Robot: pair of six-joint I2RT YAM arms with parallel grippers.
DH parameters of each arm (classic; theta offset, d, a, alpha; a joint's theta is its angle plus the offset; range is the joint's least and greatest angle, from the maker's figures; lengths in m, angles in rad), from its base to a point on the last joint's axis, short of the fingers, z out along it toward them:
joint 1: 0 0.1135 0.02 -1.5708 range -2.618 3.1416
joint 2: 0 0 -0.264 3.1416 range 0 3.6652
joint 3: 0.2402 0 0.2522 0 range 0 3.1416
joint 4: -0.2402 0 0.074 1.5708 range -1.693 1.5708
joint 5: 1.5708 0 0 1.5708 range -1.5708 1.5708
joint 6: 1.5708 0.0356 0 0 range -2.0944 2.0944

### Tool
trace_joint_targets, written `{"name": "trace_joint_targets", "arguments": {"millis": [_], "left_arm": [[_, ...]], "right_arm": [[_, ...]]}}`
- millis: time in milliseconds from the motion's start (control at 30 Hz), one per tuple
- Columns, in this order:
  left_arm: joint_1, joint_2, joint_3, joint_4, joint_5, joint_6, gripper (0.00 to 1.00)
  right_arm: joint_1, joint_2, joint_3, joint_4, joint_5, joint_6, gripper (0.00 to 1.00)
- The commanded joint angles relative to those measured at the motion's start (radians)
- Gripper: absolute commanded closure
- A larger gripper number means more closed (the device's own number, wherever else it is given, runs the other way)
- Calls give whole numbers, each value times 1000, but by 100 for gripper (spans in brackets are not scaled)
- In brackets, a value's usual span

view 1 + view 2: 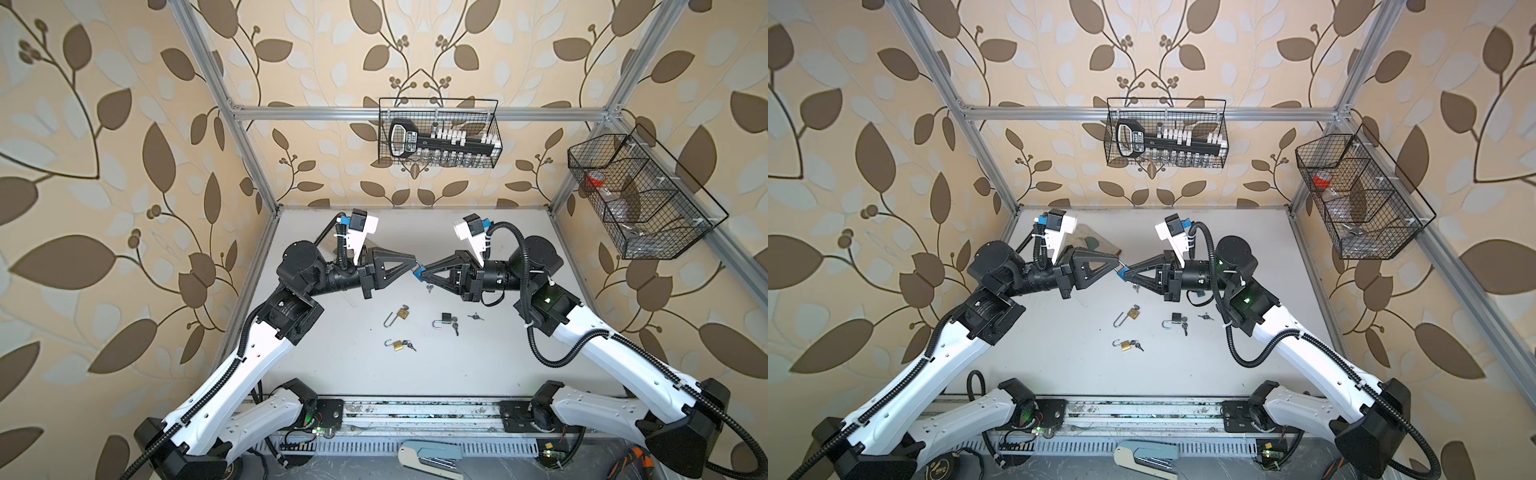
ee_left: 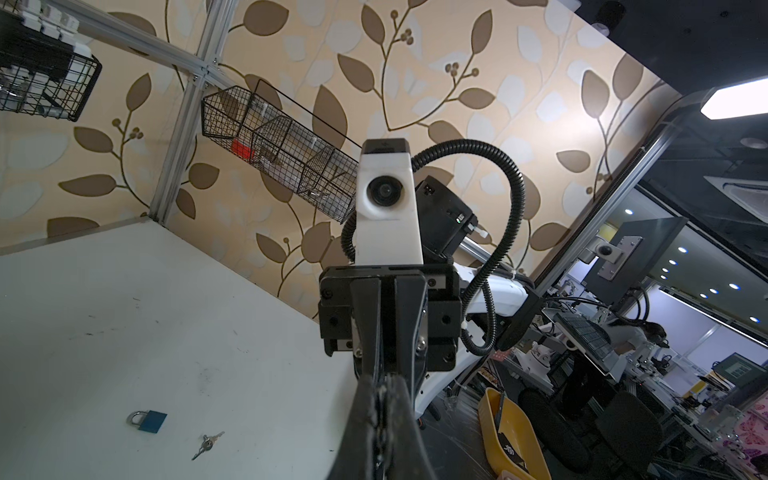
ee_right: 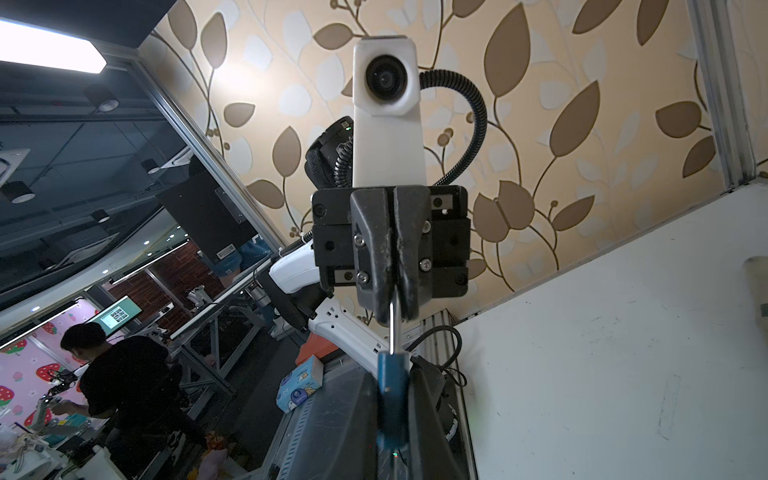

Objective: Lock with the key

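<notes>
arms are reaching in from both sides and meeting tip to tip over the back middle of the white table (image 1: 332,361). the right gripper (image 1: 419,275) is squeezing the blue padlock (image 1: 419,272) by its flat sides. in the right wrist view the lock's body is sitting tight between the dark fingers. the left gripper (image 1: 414,261) is pinching the silver loop (image 3: 393,328) that is sticking out of that lock, with its jaws pressed together on it. a small key (image 1: 429,287) is showing just under the lock, up off the table, and i cannot tell if it is sitting in the keyhole.

both tips are hanging in the air and touching nothing else. below them, toward the front, a gold padlock (image 1: 402,312), a black padlock (image 1: 446,318) and a front gold padlock (image 1: 397,345) are lying with loops open and keys beside them. loose keys (image 1: 475,316) are lying near the black one. in the left wrist view a second blue padlock (image 2: 147,420), loop shut, is lying on the table near a spare key (image 2: 206,444).

bare table is spreading out in front of the locks and along the left side. the table edges and the metal frame posts are standing well apart from the tips. a back basket (image 1: 436,99) and a side basket (image 1: 648,245) are hanging on the walls, well above the table.
</notes>
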Motion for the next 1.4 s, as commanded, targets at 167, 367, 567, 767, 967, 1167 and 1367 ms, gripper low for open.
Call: {"name": "trace_joint_targets", "arguments": {"millis": [167, 367, 567, 767, 967, 1167, 1367], "left_arm": [[-10, -12, 3, 4, 20, 8, 100], [-21, -19, -22, 13, 19, 4, 100], [-53, -14, -32, 18, 19, 0, 100], [-107, -5, -47, 18, -9, -2, 100], [-128, -7, -70, 18, -24, -3, 100], [-168, 5, -108, 15, -19, -3, 100], [-224, 33, -107, -36, -14, 39, 100]], "right_arm": [[10, -19, 47, 86, -29, 2, 100], [11, -17, 45, 154, -23, 47, 100], [12, -34, 51, 106, 60, -2, 100], [18, -45, 64, 23, 176, -125, 100], [18, -42, 61, 62, 177, -111, 100], [18, -24, 80, 187, 110, -8, 100], [18, 7, 117, 189, 54, 5, 100]]}}
